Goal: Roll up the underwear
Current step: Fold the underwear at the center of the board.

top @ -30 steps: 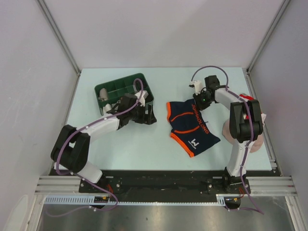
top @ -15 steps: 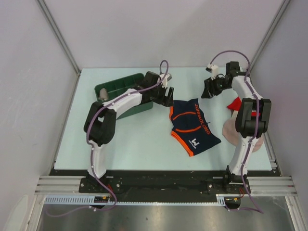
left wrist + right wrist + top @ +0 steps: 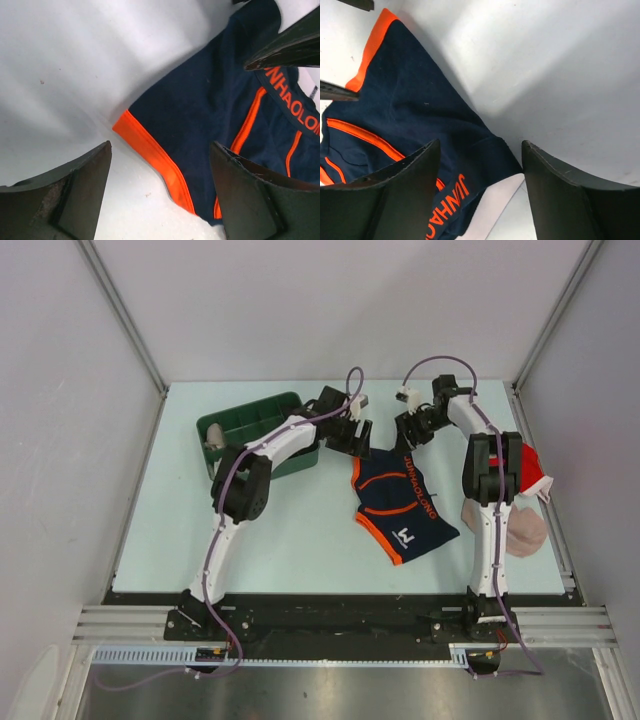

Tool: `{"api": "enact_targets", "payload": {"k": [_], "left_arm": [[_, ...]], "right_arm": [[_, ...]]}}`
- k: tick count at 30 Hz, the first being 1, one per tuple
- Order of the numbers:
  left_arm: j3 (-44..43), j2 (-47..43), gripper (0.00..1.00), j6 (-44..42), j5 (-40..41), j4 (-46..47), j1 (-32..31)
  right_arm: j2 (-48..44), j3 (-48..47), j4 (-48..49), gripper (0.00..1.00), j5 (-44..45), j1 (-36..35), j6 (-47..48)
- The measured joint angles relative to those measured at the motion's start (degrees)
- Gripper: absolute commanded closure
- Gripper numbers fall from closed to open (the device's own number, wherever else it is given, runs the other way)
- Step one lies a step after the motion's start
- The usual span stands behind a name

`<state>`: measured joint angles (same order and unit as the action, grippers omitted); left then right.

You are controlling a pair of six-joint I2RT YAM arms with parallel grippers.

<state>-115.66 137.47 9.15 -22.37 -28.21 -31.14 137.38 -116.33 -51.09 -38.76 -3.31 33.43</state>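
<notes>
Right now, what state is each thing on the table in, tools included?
Navy-blue fabric briefs with orange trim: unrolled, lying spread out.
Left tool: open, empty, over the briefs' orange-hemmed corner.
Right tool: open, empty, over the briefs' waistband corner.
Green plastic bin: upright.
Red cloth: bunched up.
Beige-pink cloth: bunched up.

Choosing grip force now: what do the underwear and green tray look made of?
The underwear: soft matte knit fabric, navy with orange trim; it wrinkles and lies limp. The fibre cannot be told. The green tray: seemingly rigid moulded plastic, judging by its thin straight walls and dividers.
</notes>
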Motion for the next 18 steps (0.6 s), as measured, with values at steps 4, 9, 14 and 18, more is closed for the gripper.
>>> {"api": "enact_targets", "payload": {"k": [4,9,14,18], "left_arm": [[-2.8,2.8,0.23,0.9,-0.5,-1.4,0.3],[-6.1,4.9,0.27,2.0,-0.8,-2.6,0.9],[-6.6,5.2,0.31,2.8,-0.8,-3.0,1.2],[-7.7,6.0,0.31,3.4,-0.9,-3.2,1.2]], "right_arm": [[0.8,-1.4,-1.6,0.44,0.0,0.2,0.7],[2.3,-3.6,-3.5,0.62,0.4,1.1,1.2],[5.5,-8.3,-5.3,0.72,0.3,1.7,1.0],[6.1,-9.0,-5.7,0.79,-0.1,2.1,1.0]]}}
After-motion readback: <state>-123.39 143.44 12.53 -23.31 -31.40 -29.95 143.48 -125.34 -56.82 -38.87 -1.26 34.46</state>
